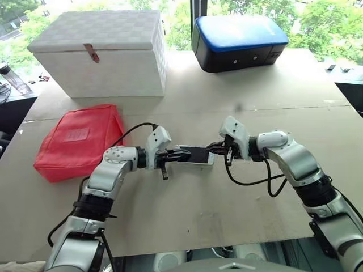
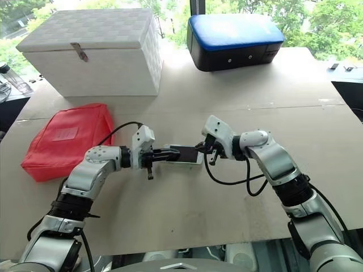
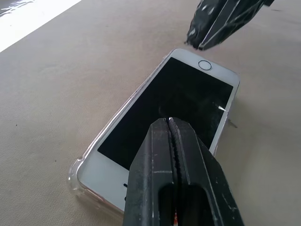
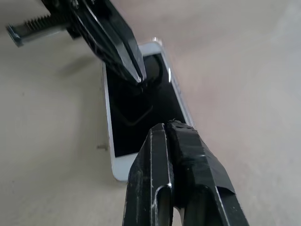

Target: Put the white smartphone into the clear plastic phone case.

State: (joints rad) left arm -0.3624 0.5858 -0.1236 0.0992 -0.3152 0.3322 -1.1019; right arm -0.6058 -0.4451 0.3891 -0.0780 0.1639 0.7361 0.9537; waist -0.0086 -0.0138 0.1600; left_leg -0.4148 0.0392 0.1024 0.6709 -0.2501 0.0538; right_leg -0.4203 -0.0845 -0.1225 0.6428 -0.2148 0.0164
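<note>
Both grippers closed, left gripper and right gripper tips over the white smartphone lying in the clear plastic phone case mid-table, so press corners evenly, gently

A broad tan table runs under bright daylight — windows behind it show green trees. At its far edge sit a white woven box and a blue-topped black box; nearer, a red pouch lies flat — a dark side surface flanks the table.
</note>
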